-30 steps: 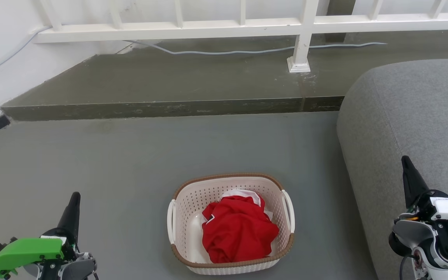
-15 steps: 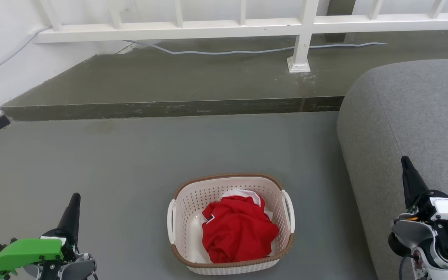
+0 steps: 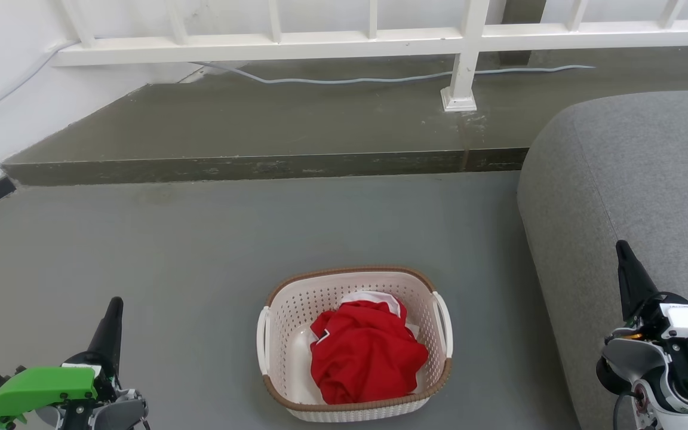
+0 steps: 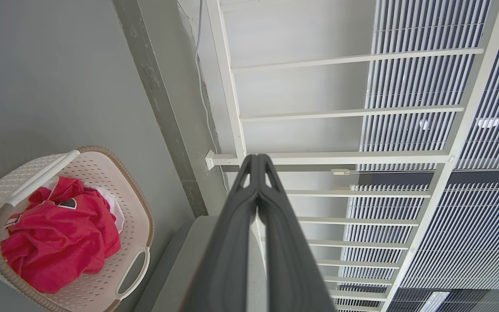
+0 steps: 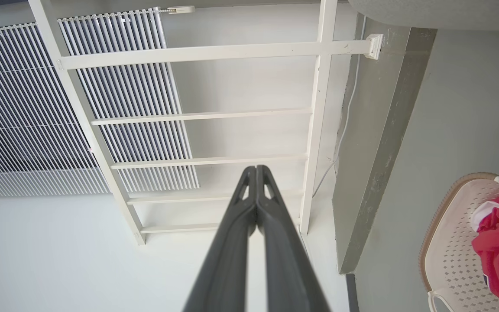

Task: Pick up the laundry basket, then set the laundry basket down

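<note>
Both pinched together, empty: left gripper (image 3: 115, 303), right gripper (image 3: 622, 246), well apart from laundry basket (image 3: 344, 272) on floor (image 3: 200, 239). Risk: uneven lift probably tips it, spilling red garment (image 3: 365, 349)

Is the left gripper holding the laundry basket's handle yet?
No, the left gripper, jaws shut, hangs at the lower left with bare floor between it and the laundry basket.

Open floor (image 3: 171, 251) all over the left and middle of the head view, right up to the laundry basket (image 3: 350, 270) and its left handle (image 3: 262, 340). Right side's tighter: the grey sofa (image 3: 636, 179) sits near the right handle (image 3: 444, 331), with just a narrow strip of floor between. The step (image 3: 260, 164) and white railing (image 3: 320, 45) close off the top.
</note>
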